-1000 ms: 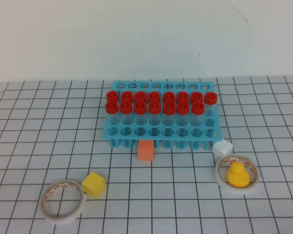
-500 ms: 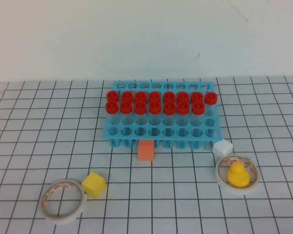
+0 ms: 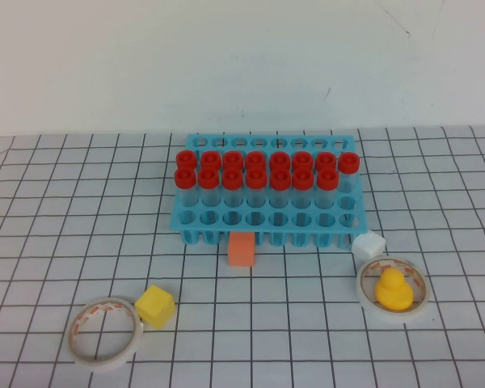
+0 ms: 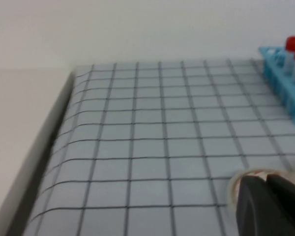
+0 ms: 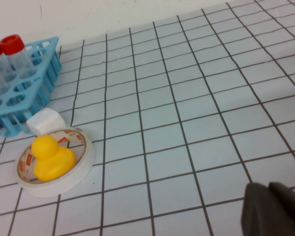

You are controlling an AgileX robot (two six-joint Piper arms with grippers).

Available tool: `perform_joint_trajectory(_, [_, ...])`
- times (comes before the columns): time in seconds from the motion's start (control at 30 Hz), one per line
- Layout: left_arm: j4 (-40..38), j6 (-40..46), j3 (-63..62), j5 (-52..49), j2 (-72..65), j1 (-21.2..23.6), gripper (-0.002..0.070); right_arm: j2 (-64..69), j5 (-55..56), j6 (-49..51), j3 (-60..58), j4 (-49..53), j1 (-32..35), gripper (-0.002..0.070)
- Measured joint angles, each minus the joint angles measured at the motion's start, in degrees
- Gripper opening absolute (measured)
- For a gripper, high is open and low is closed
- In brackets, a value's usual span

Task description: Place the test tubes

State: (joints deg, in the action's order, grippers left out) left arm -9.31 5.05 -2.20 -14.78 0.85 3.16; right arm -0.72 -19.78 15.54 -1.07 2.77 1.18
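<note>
A blue test tube rack [image 3: 267, 217] stands at the middle of the gridded table, with several red-capped test tubes [image 3: 256, 180] upright in its two middle rows; its edge also shows in the left wrist view [image 4: 285, 83] and the right wrist view [image 5: 19, 98]. Neither arm appears in the high view. My left gripper [image 4: 265, 184] is shut and empty, hanging over the near left of the table by a tape roll [image 4: 246, 178]. My right gripper [image 5: 268, 189] is shut and empty above bare grid at the near right.
An orange block [image 3: 241, 250] sits in front of the rack, a white cube [image 3: 369, 244] at its right corner. A yellow duck [image 3: 394, 288] sits inside a tape roll [image 3: 364, 293]. A yellow cube [image 3: 155, 305] lies beside another tape roll [image 3: 105, 332].
</note>
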Motion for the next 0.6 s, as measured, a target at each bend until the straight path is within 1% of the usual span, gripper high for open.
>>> perform_joint_trajectory(0.13, [2.96, 2.63, 2.24, -0.06, 0.00, 0.87, -0.0001, 0.00, 0.00, 0.00, 0.00, 0.00, 0.00, -0.0001])
perform_joint_trajectory(0.33, [2.60, 7.58, 3.32, -1.40, 0.00, 0.87, -0.0001, 0.00, 0.00, 0.00, 0.00, 0.09, 0.00, -0.0001])
perform_joint_trajectory(0.47, [2.53, 14.01, 3.22, -2.31, 0.00, 0.87, -0.0001, 0.00, 0.00, 0.00, 0.00, 0.09, 0.00, -0.0001])
perform_joint_trajectory(0.5, [2.53, 17.20, 3.22, -2.45, 0.00, 0.87, -0.0001, 0.00, 0.00, 0.00, 0.00, 0.13, 0.00, -0.0001])
perform_joint_trajectory(0.6, [2.53, 19.16, 3.22, -2.49, 0.00, 0.87, -0.0001, 0.00, 0.00, 0.00, 0.00, 0.13, 0.00, -0.0001])
